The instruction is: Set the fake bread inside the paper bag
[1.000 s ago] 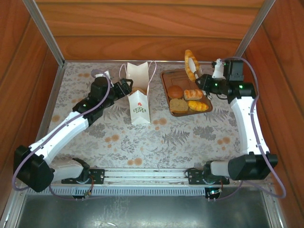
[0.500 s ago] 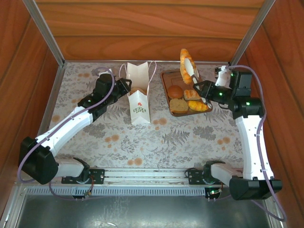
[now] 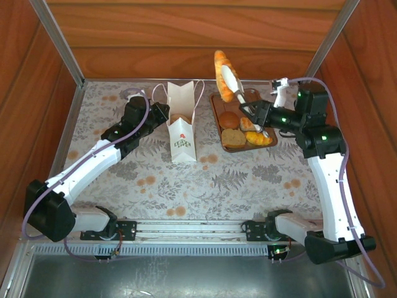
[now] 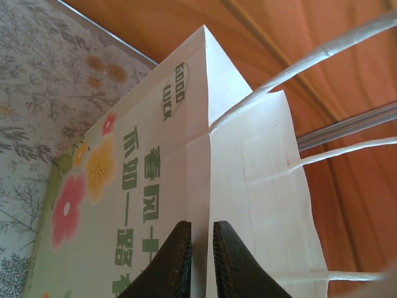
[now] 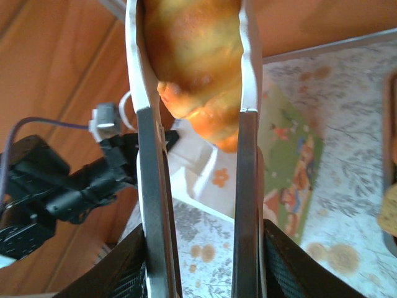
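Note:
The white paper bag (image 3: 183, 139) stands upright left of the tray, mouth open. My left gripper (image 3: 162, 115) is at the bag's left top edge. In the left wrist view its jaws (image 4: 201, 248) are pinched on the bag's (image 4: 155, 167) side fold. My right gripper (image 3: 255, 115) is shut on white tongs (image 3: 232, 84), which clamp a long golden croissant (image 3: 222, 74) in the air between tray and bag. The right wrist view shows that croissant (image 5: 195, 49) between the tong arms (image 5: 144, 155), above the bag (image 5: 208, 164). More fake bread lies on the tray: a round bun (image 3: 229, 119) and a square slice (image 3: 233, 138).
The brown tray (image 3: 217, 102) sits at the back right on the floral tablecloth, with two small croissants (image 3: 255, 131) at its right side. Wooden walls enclose the back and both sides. The bag's cord handles (image 4: 347, 43) stick up near the back wall.
My right arm has lifted the tongs and croissant up and to the left, from over the tray toward the bag. My left gripper has closed on the bag's edge.

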